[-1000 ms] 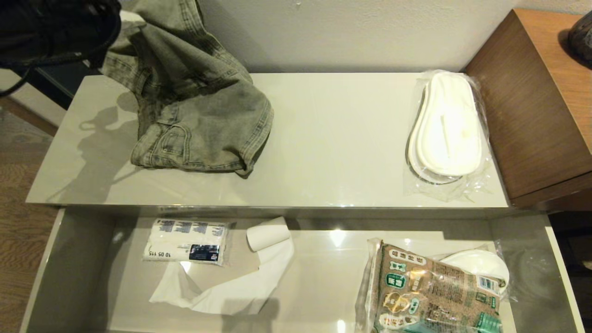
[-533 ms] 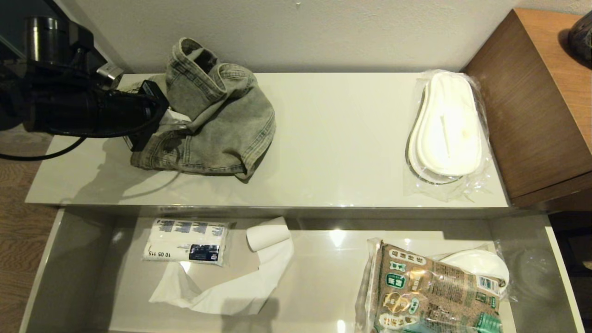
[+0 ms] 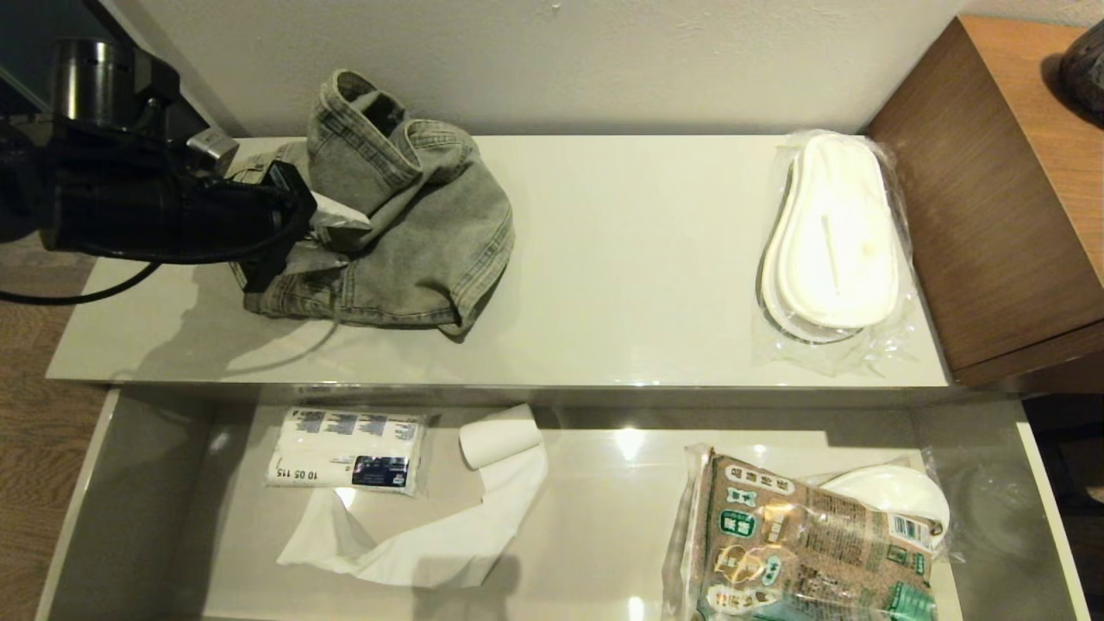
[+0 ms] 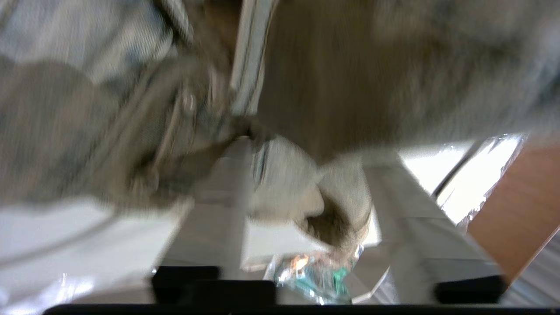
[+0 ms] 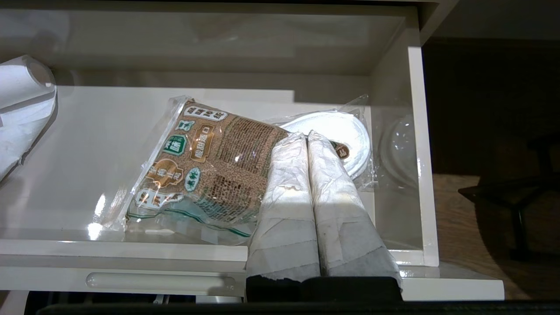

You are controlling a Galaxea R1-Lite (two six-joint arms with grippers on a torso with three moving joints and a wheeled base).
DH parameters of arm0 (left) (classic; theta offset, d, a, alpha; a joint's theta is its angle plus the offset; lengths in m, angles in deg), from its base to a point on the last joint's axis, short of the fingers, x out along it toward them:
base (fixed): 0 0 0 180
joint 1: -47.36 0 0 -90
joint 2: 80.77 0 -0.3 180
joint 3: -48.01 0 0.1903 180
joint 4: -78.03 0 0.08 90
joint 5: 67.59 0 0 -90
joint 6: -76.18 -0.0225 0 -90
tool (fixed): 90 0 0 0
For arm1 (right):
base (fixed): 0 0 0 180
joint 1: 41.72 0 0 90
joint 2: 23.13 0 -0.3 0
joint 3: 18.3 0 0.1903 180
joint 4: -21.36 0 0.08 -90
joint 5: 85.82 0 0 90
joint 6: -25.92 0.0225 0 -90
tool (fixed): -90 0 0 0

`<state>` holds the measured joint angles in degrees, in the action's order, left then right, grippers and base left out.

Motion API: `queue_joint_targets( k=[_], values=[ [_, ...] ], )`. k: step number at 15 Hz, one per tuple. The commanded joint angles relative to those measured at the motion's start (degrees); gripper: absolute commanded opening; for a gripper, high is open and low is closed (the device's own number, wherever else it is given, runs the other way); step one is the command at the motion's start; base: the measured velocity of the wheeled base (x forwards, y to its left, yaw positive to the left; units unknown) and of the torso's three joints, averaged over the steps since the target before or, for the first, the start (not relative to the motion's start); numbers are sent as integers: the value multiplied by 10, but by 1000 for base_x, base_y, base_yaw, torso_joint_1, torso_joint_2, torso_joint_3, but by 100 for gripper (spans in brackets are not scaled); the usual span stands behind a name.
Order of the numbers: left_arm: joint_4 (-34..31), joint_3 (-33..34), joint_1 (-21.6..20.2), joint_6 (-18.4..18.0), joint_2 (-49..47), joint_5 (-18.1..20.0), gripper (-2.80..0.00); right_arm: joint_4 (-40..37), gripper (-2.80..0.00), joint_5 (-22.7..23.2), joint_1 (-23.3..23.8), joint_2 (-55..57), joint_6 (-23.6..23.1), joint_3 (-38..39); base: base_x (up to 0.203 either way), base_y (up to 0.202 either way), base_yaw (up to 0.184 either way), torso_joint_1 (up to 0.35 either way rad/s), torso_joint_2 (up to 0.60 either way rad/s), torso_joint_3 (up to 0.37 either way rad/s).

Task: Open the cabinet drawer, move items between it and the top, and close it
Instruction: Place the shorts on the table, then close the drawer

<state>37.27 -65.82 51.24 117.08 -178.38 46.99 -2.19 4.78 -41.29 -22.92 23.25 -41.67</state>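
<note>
The grey-blue jeans (image 3: 414, 233) lie bunched on the left part of the cream-white top (image 3: 638, 259). My left gripper (image 3: 332, 235) slants down from the left at the heap's edge. Its taped fingers stand apart and open, and a fold of the jeans (image 4: 372, 65) hangs loose between them at the left gripper (image 4: 306, 175). A wrapped pair of white slippers (image 3: 832, 237) rests at the top's right end. The cabinet drawer (image 3: 129, 483) is pulled out below. My right gripper (image 5: 306, 133) is shut and empty over the drawer's (image 5: 131, 251) right front, outside the head view.
Inside the drawer lie a brown-and-green packet (image 3: 802, 543) over another wrapped white pair (image 3: 897, 492), a partly unrolled white paper roll (image 3: 500, 440) and a small tissue pack (image 3: 349, 448). A brown wooden unit (image 3: 992, 198) stands against the top's right end.
The jeans, hanging high from my left gripper a second ago, now rest in a heap on the top. The left arm has sunk beside them and its fingers have parted.
</note>
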Motion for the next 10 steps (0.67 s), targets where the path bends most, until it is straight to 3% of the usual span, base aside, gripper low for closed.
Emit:
queue_joint_targets(
  k=[1,6,8,10],
  values=[
    [-29,-1,5,-1,38,2,0,0,-280,0,0,0,-1,1,0,0,0,0,0,0],
    [-166,9,18,-66,143,-2,0,0,-280,-3,0,0,6,1,0,0,0,0,0,0],
    [-231,17,19,-88,181,-32,0,-2,-280,-3,0,0,7,1,0,0,0,0,0,0],
    [-297,56,20,-107,290,-74,0,-1,-280,-3,0,0,7,1,0,0,0,0,0,0]
  ],
)
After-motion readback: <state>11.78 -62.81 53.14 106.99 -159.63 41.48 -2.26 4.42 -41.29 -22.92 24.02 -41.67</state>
